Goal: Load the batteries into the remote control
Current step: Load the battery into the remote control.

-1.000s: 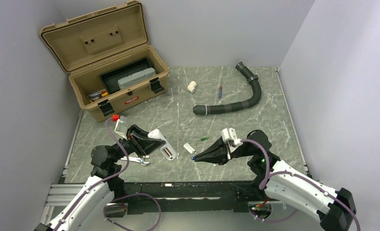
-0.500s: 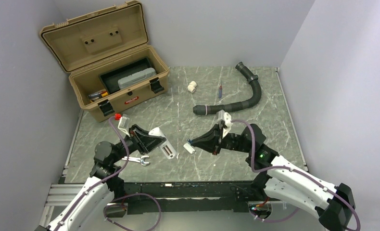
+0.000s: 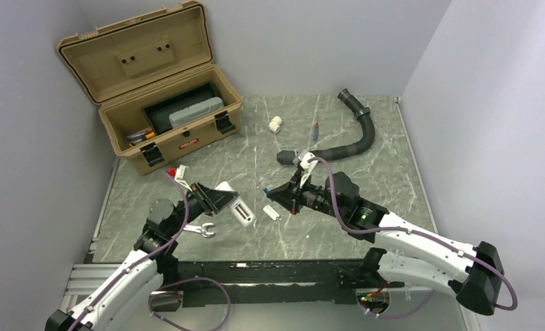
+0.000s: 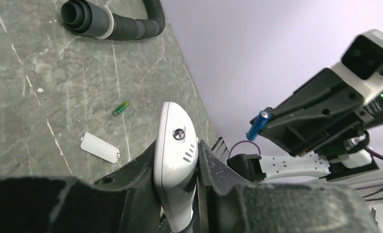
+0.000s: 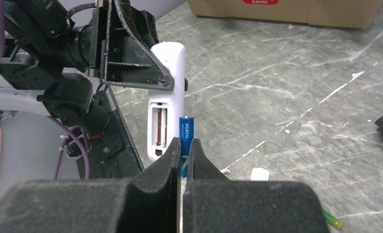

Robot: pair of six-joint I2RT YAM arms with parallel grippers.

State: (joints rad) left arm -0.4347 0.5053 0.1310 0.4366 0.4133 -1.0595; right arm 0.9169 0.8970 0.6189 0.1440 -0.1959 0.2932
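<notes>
With my right gripper (image 5: 182,150) pinched shut on only the tail of the blue battery (image 5: 186,130), near the remote (image 5: 169,73) clamped in my closed left gripper (image 4: 177,156), I worry it pivots against the open slot (image 5: 159,127) and drops beside the green battery (image 4: 120,108) on the table (image 4: 44,97).

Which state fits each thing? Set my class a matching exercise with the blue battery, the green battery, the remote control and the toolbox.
Things:
1 blue battery
2 green battery
3 remote control
4 toolbox

States:
A lid open
B clamped in the left gripper
C lying loose on the table
D pinched in the jaws of the right gripper

Pairs: 1-D; 2-C; 3-B; 4-A
</notes>
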